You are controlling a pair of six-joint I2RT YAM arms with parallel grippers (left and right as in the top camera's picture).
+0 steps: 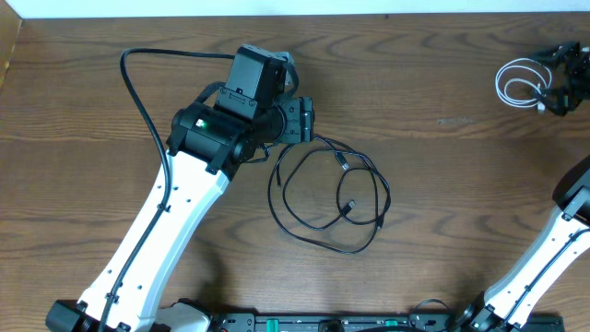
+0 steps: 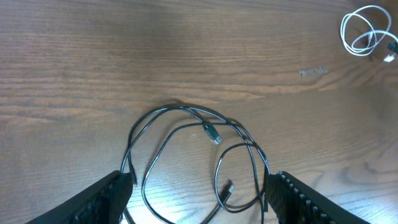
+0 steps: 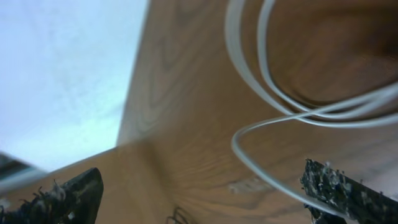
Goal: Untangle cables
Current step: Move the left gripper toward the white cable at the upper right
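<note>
The black cable (image 1: 343, 162) lies in loose overlapping loops on the wooden table's middle, both small plugs inside the loops. My left gripper (image 1: 309, 120) hovers at its far left edge. In the left wrist view the left gripper (image 2: 199, 180) is open, and the black cable (image 2: 213, 134) lies between and ahead of its fingers, untouched. The white cable (image 1: 502, 81) is coiled at the far right. My right gripper (image 1: 560, 78) sits at its right end. In the right wrist view the right gripper (image 3: 202, 180) is open, and the white cable (image 3: 292, 114) runs close past its right finger.
The table's far edge runs along the top of the overhead view, close to the white cable. A thick black robot wire (image 1: 138, 88) arcs over the table left of my left arm. The white cable also shows in the left wrist view (image 2: 344, 26).
</note>
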